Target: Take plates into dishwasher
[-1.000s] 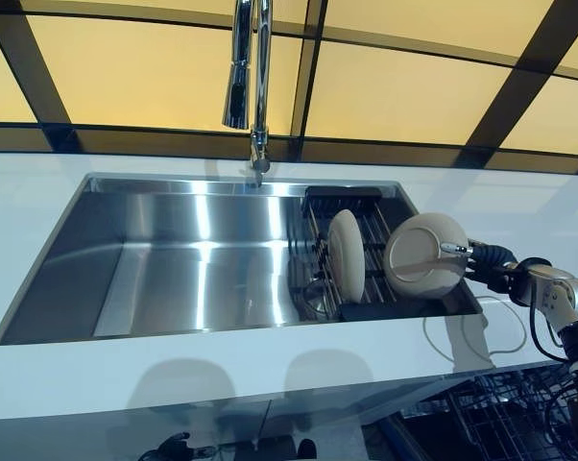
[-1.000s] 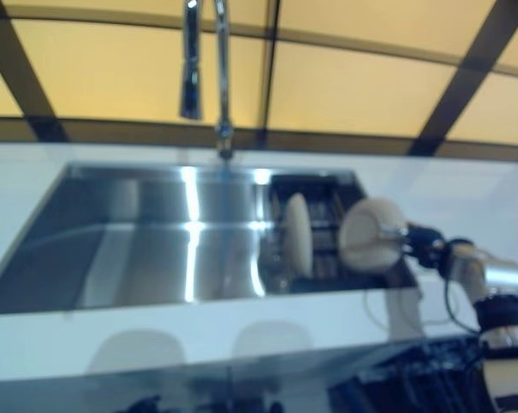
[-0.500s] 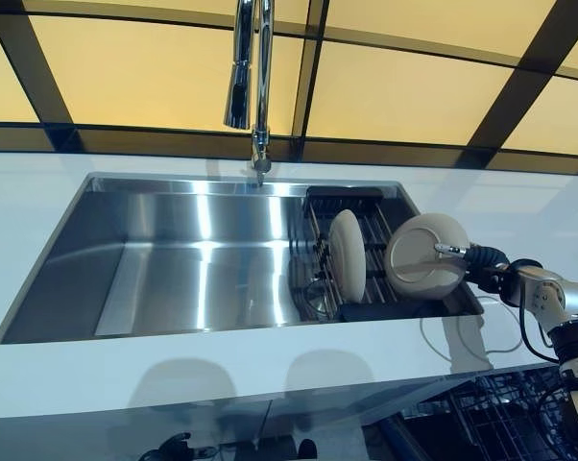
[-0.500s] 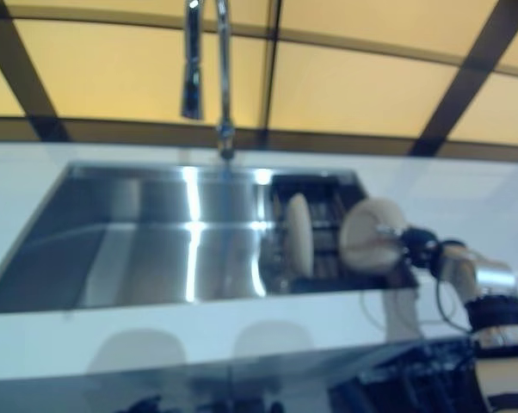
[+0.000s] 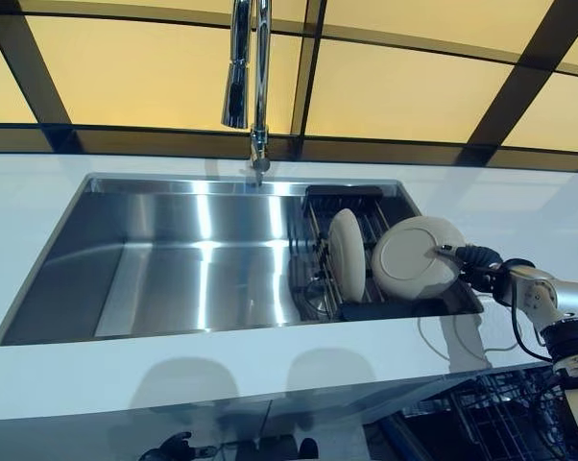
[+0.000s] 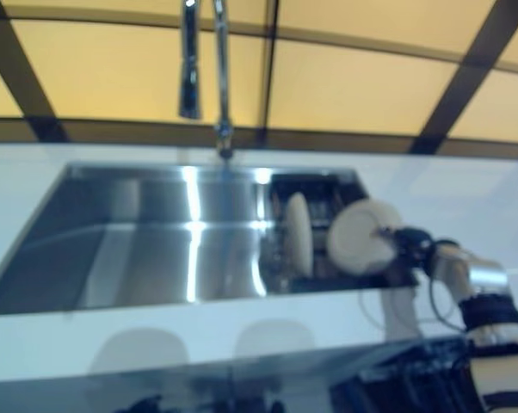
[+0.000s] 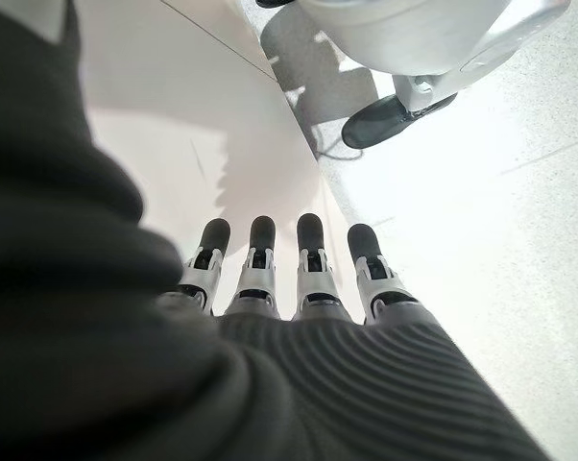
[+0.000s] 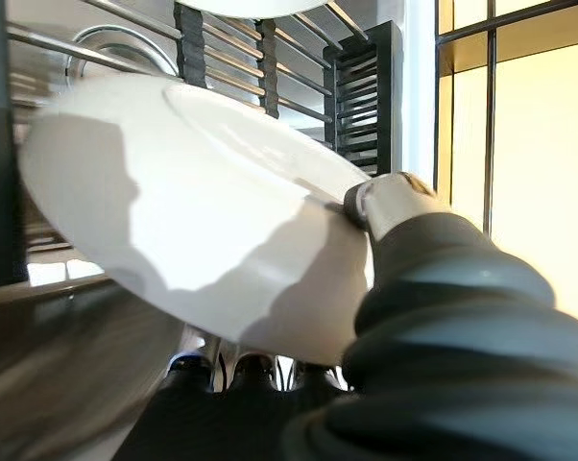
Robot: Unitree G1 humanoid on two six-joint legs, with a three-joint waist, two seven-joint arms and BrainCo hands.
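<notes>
The right hand (image 5: 473, 264) pinched one plate (image 5: 414, 256) by its rim, tilted above the rack (image 5: 361, 226) to lift it free, beside the second plate (image 5: 346, 254) standing in the rack, while the left hand (image 7: 299, 279) hung with straight fingers.

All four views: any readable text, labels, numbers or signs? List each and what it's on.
None.
The held plate, pinched at its rim by the right hand, is plain off-white, no print.
The second plate, on edge in the rack in the sink, is plain too.
The faucet shows no marking.
The left hand shows no lettering.
</notes>
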